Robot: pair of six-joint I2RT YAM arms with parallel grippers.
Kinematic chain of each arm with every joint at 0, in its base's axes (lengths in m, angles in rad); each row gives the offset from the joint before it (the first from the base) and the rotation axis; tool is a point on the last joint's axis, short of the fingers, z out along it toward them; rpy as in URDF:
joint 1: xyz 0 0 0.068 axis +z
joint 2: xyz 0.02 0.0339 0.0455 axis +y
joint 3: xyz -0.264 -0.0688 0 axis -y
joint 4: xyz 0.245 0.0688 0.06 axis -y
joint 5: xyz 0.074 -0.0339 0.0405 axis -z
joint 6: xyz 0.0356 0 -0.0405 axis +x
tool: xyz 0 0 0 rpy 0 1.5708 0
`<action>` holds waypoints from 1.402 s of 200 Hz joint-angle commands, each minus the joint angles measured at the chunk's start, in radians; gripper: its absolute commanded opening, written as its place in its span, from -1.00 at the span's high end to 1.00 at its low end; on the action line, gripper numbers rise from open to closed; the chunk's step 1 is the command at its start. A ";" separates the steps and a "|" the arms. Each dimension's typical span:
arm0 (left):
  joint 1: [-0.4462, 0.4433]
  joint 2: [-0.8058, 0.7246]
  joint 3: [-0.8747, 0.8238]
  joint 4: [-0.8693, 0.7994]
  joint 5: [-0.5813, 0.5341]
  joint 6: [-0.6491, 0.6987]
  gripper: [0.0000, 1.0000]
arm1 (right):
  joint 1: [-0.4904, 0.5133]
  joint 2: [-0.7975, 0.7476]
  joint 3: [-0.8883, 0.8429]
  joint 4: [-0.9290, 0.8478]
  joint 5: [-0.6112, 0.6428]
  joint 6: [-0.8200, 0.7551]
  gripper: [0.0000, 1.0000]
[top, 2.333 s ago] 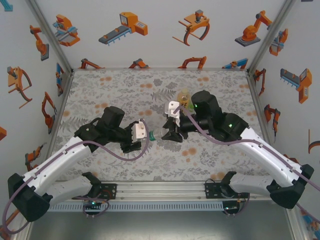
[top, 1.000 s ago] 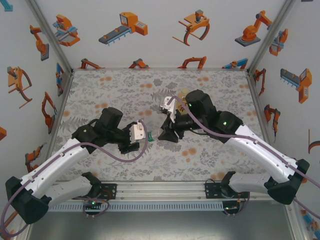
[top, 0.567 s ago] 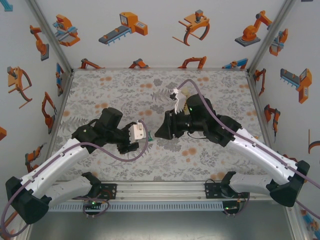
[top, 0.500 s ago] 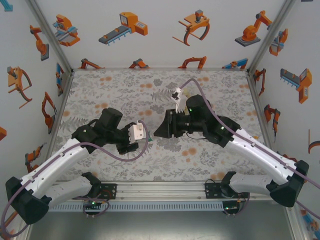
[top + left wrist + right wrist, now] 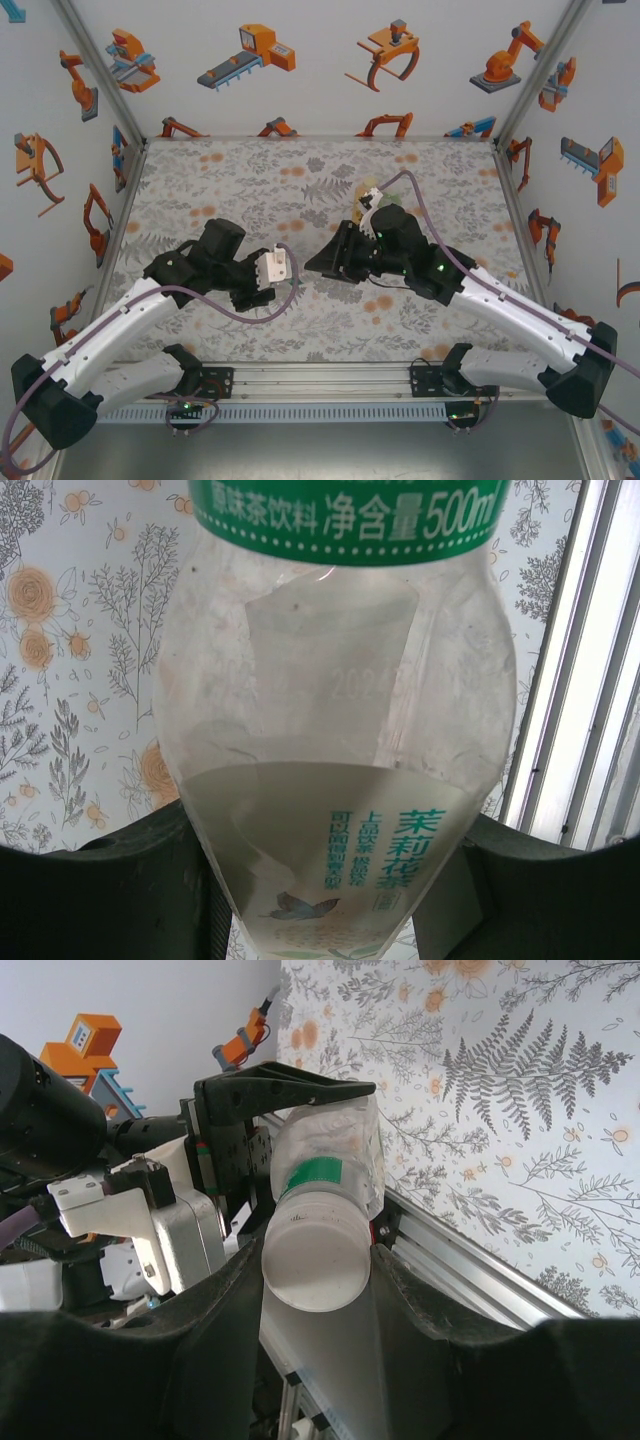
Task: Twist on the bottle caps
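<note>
The left gripper (image 5: 320, 880) is clamped on the clear green-labelled plastic bottle (image 5: 330, 700); the right gripper (image 5: 318, 1295) grasps its white round plastic cap (image 5: 312, 1252).

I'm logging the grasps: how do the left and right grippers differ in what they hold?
The left gripper clamps the pale-labelled bottle by its clear body; the right gripper pinches the small white cap at the bottle's mouth end. The left gripper's load is see-through and labelled, the right gripper's plain opaque white. Both are shut on something, facing each other.
</note>
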 commanded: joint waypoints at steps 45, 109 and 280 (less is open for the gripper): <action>-0.016 -0.028 0.024 0.138 0.126 0.001 1.00 | 0.021 -0.006 0.092 -0.119 0.059 -0.089 -0.15; -0.015 -0.029 0.023 0.138 0.134 0.003 1.00 | 0.020 -0.022 0.286 -0.322 0.150 -0.368 -0.42; -0.015 -0.020 0.023 0.134 0.170 0.004 1.00 | 0.020 0.031 0.331 -0.338 -0.387 -1.833 -0.32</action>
